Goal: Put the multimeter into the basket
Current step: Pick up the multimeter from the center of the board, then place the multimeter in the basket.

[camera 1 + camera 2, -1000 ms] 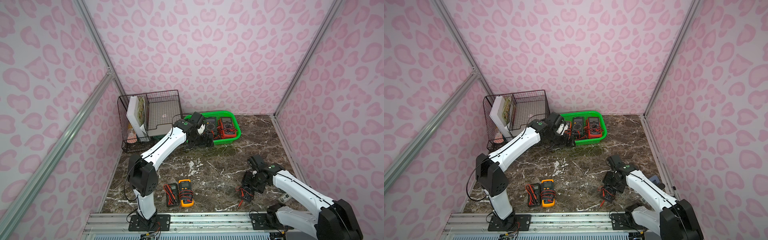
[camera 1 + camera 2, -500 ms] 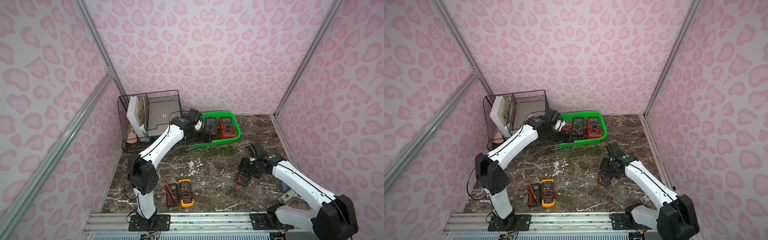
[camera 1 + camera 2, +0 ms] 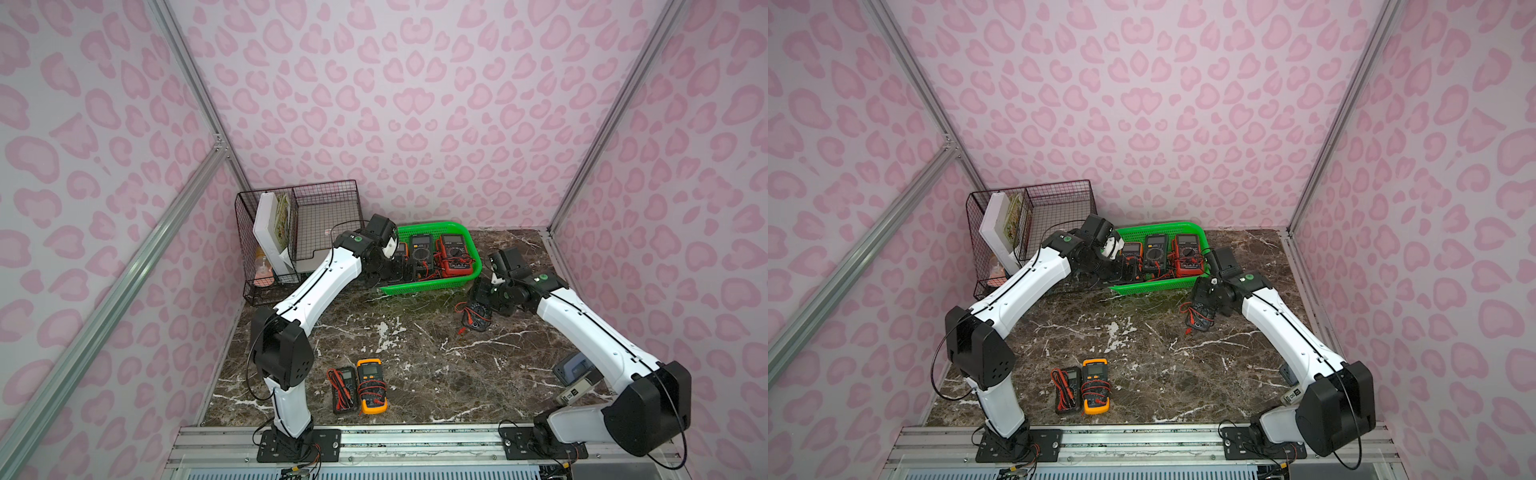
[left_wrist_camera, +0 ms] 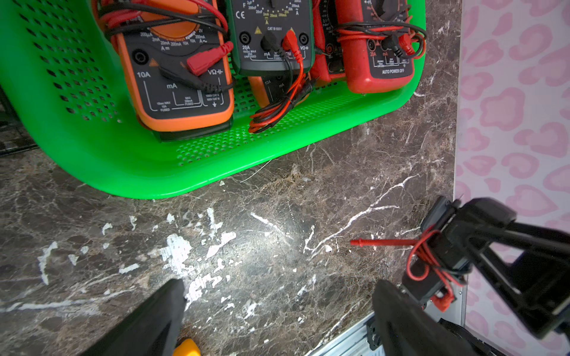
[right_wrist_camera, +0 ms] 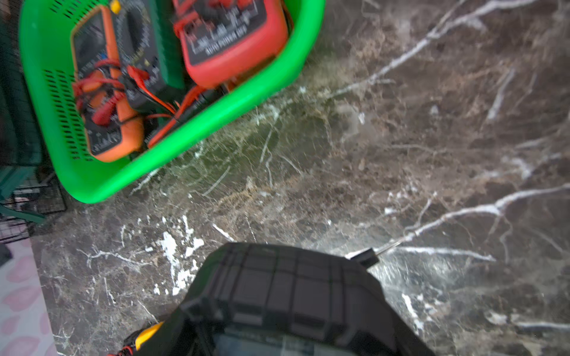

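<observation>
The green basket (image 3: pixel 432 286) (image 3: pixel 1154 286) stands at the back of the marble table and holds an orange multimeter (image 4: pixel 172 77), a dark one (image 4: pixel 271 30) and a red one (image 4: pixel 376 61). My right gripper (image 3: pixel 481 311) (image 3: pixel 1204 309) is shut on a black multimeter (image 3: pixel 478 322) (image 3: pixel 1202 320) (image 5: pixel 293 283) wound with red leads. It hangs just in front of the basket's right end, outside the rim (image 5: pixel 216 114). My left gripper (image 4: pixel 277 292) (image 3: pixel 390 270) is open and empty at the basket's left end.
A black wire rack (image 3: pixel 299 232) with a white board stands back left, beside the basket. A black multimeter (image 3: pixel 344 388) and a yellow multimeter (image 3: pixel 371 386) lie at the table's front. A grey device (image 3: pixel 575 368) lies by the right wall.
My right arm has carried the black multimeter from the table's front right up towards the basket's right end. My left gripper stayed open and shifted slightly at the basket's left end.
</observation>
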Controlling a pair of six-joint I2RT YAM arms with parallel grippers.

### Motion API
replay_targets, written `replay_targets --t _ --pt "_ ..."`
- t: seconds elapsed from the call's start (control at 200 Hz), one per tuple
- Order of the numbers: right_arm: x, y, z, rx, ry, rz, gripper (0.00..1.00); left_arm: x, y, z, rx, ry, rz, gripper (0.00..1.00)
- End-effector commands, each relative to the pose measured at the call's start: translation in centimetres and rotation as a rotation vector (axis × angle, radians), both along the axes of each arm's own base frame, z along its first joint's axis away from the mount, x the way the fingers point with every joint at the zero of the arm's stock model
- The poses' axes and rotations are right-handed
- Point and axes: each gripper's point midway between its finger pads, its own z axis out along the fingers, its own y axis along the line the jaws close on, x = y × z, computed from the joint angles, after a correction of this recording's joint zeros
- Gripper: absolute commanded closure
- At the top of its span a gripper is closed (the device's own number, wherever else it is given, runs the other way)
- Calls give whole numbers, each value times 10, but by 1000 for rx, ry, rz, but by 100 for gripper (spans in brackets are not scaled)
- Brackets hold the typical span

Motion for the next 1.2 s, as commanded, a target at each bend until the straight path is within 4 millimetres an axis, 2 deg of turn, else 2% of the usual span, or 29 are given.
replay_targets --t 0.0,0.03,0.235,0.34,0.46,0.605,0.805,0.96,1.195 --pt "29 6 22 2 -83 47 56 -5 6 0 10 10 1 1" --pt "40 9 38 13 -120 51 56 -5 7 0 11 8 3 2" --pt "88 20 73 27 -204 94 56 -10 15 -1 33 -2 2 1" --pt "113 25 88 39 -247 109 56 -12 18 -2 42 -2 4 2" --pt "141 29 96 37 -275 130 56 -14 20 -4 45 2 4 1" --pt "169 38 94 45 -282 167 56 -16 22 -6 50 4 5 1" --pt "195 56 83 47 -287 262 56 -20 24 -10 61 12 1 1" --pt "202 74 67 66 -279 349 56 -22 25 -14 69 22 0 1" --pt "203 99 34 -7 -264 434 53 -22 26 -17 74 31 5 1"
